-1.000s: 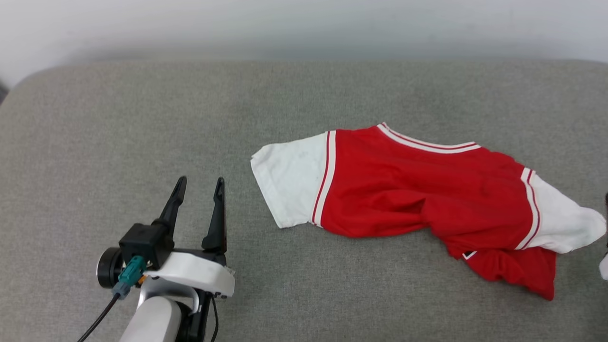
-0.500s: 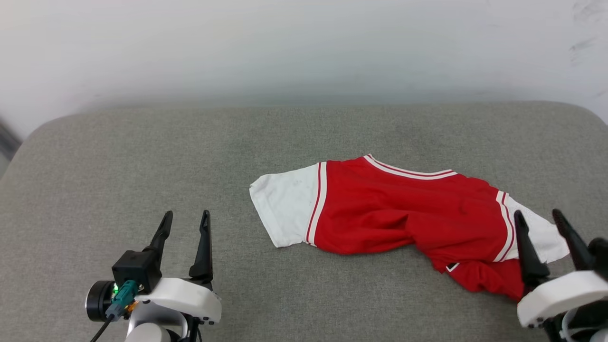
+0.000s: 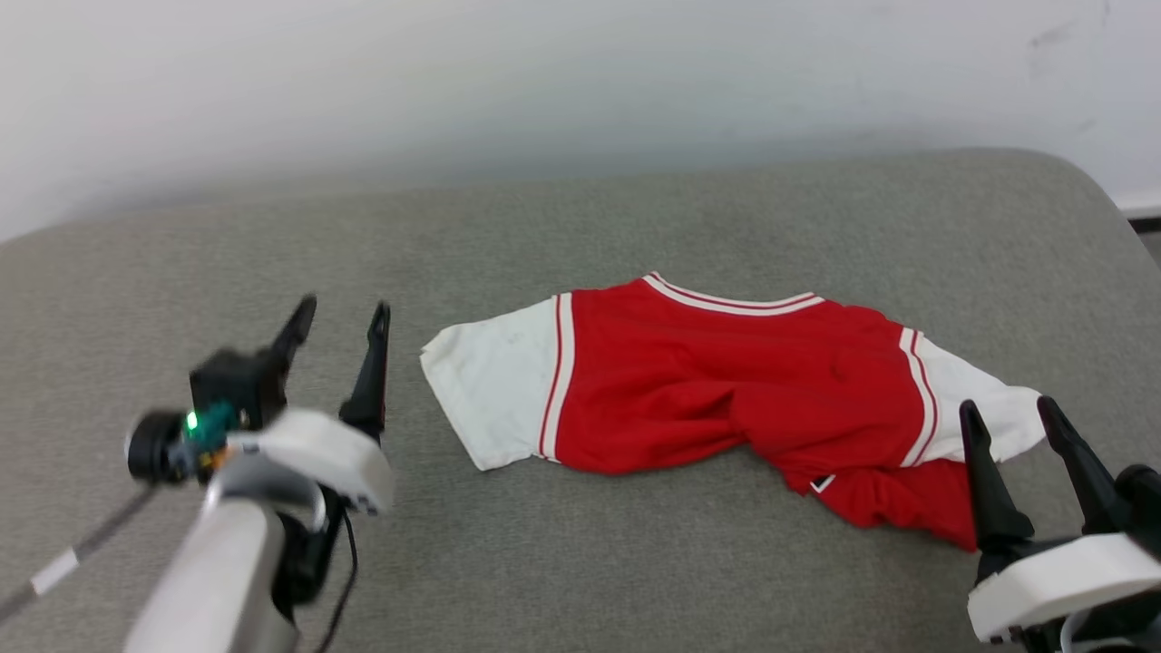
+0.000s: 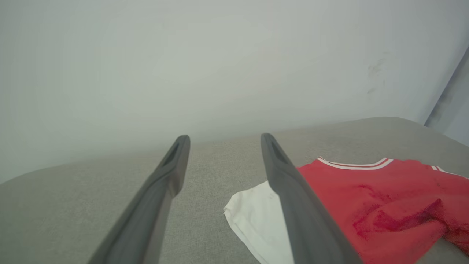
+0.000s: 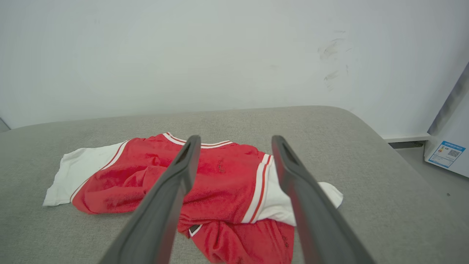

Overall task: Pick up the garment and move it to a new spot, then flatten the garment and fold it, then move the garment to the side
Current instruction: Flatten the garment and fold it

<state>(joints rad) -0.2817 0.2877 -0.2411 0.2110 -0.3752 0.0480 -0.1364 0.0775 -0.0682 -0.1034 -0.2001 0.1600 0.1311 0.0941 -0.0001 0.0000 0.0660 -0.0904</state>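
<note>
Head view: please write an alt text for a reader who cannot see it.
A crumpled red jersey shirt with white short sleeves lies on a grey fabric cushion. The left gripper, open, is beside one sleeve; the right gripper, open, is at the other.

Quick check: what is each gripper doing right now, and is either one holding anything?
Left gripper: open, holding nothing, apart from the shirt.
Right gripper: open, holding nothing, at the shirt's other end.

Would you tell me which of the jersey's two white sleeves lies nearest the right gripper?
The sleeve at the right end of the garment in the head view, just ahead of the right gripper; the other sleeve lies nearer the left gripper.
</note>
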